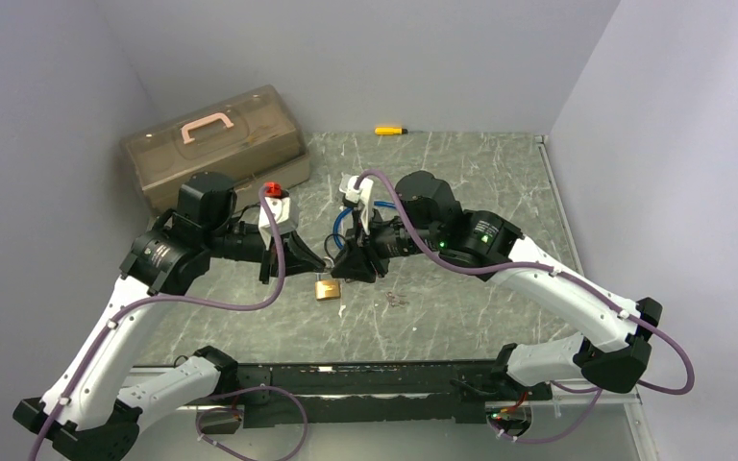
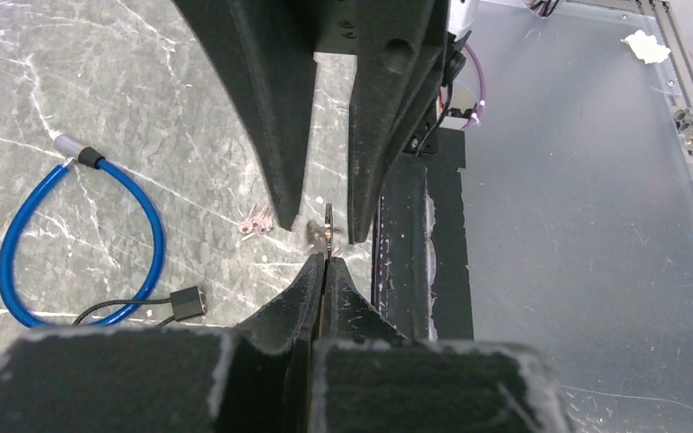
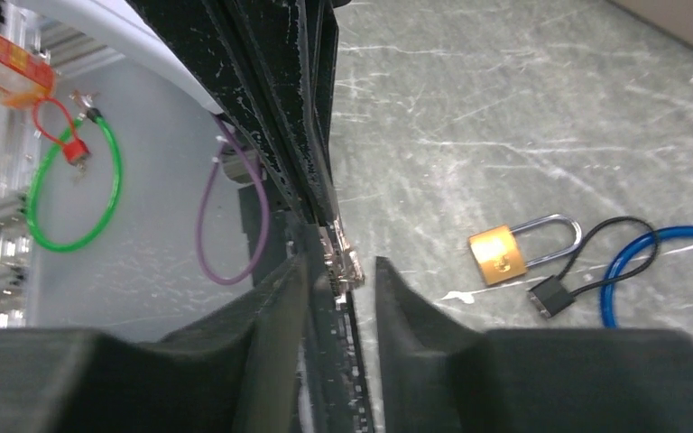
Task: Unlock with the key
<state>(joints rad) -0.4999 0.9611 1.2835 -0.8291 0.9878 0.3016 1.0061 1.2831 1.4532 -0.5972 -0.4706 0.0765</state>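
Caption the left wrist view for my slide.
Left pincer shut on the key inside the open right pincer, above the table; blue cable and small keys lie nearby.

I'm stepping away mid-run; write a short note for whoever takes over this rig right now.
Left gripper: shut on the key, held off the table.
Right gripper: open, jaws apart either side of that key.
Brass padlock: lying on the table apart from both grippers, shackle looks closed.
Done: key in grip.
Left: fit key into padlock, turn, open shackle.
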